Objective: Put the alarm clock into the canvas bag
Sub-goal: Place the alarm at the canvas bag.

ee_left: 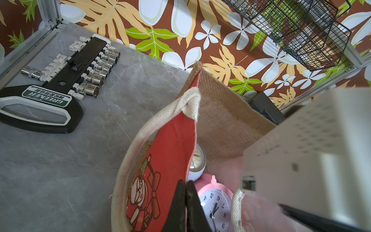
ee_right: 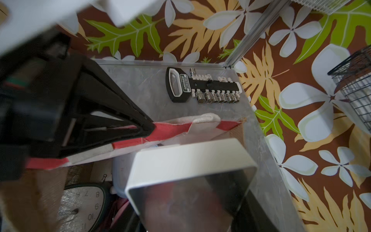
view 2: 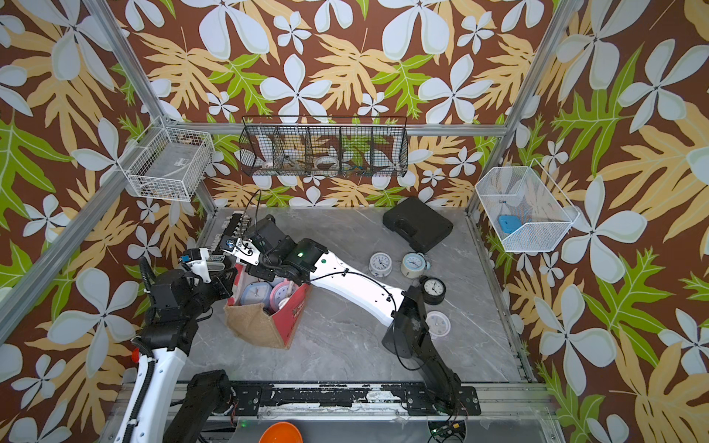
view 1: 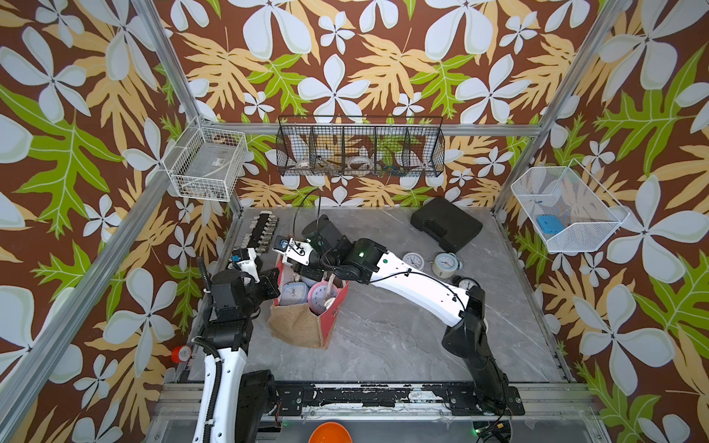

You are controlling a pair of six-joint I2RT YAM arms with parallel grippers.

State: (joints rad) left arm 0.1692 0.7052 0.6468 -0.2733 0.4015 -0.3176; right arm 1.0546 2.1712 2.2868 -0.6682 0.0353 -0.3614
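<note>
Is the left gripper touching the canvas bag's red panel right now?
Touching. The left wrist view shows the left gripper shut on the edge of the canvas bag, with its red panel pinched between the black fingers.

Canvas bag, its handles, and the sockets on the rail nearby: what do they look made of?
Canvas bag: coarse tan burlap sides, with the open weave visible; the red panels look like smoother matte cloth.
Handles: off-white braided rope, cotton-like.
Sockets: polished metal, probably chromed steel, judging by the mirror glints.
</note>
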